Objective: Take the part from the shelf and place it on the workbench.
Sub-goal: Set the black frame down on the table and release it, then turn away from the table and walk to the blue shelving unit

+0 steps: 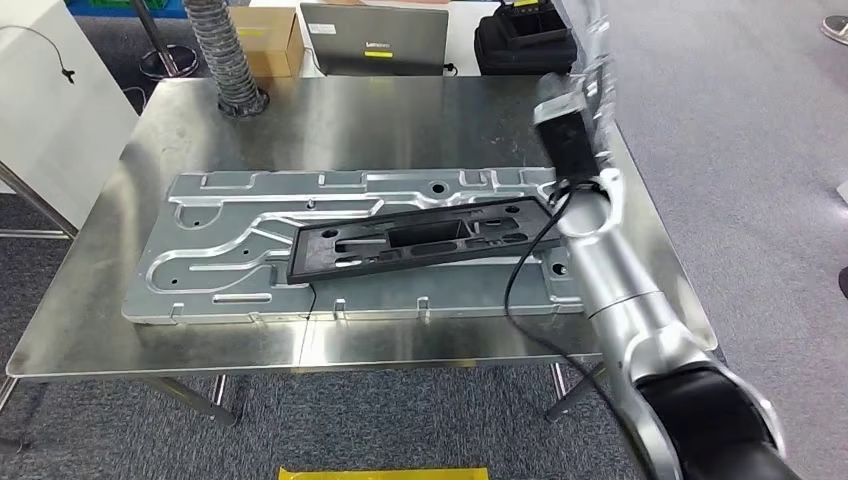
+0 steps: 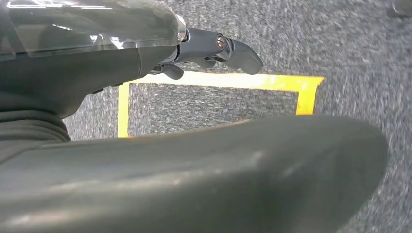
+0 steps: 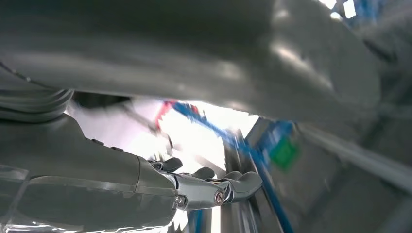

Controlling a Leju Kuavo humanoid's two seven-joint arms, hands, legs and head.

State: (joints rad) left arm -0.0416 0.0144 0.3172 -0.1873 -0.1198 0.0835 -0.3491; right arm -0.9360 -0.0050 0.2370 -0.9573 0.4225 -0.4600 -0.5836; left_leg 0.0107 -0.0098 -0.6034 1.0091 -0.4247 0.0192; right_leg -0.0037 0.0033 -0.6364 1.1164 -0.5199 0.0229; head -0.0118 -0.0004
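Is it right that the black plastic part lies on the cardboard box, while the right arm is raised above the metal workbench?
Not quite. In the head view the black plastic part lies on the large silver metal plate on the metal workbench, not on the cardboard box, which stands beyond the workbench's far edge. The right arm is indeed raised above the workbench.

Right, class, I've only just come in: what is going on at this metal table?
A long black plastic frame lies on a large ribbed silver metal plate, which rests on the shiny steel workbench. The robot's right hand is raised above the bench's far right side, blurred, with nothing visible in it. In the left wrist view, the left hand hangs over grey carpet marked with yellow tape, holding nothing.
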